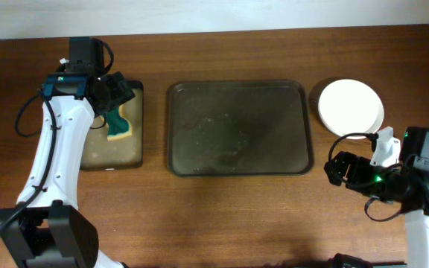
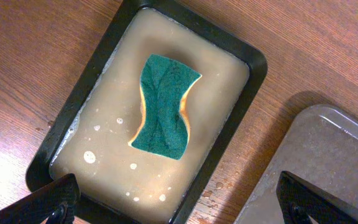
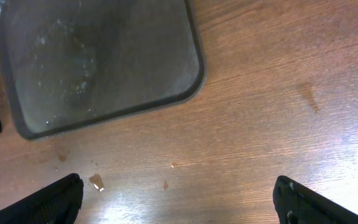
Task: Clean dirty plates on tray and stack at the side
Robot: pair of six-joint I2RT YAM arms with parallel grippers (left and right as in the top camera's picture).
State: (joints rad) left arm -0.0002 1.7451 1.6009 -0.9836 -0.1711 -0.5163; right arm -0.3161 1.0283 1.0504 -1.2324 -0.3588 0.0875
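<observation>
plates [image 1: 351, 106]: stacked close beside right gripper [image 3: 178, 200], likely stiff, wet-slippery, breakable, take by rim | right gripper: jaws apart, empty | left gripper [image 2: 178, 204]: jaws apart, sponge [image 2: 163, 106] below it

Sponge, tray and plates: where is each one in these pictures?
sponge [image 2: 163, 106]: left wrist view, middle of its green top.
tray [image 1: 237, 126]: overhead view, its bare floor.
plates [image 1: 350, 106]: overhead view, centre of the white upper face.

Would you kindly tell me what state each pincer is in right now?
Left pincer: open, holding nothing, over the basin.
Right pincer: open, holding nothing.
</observation>
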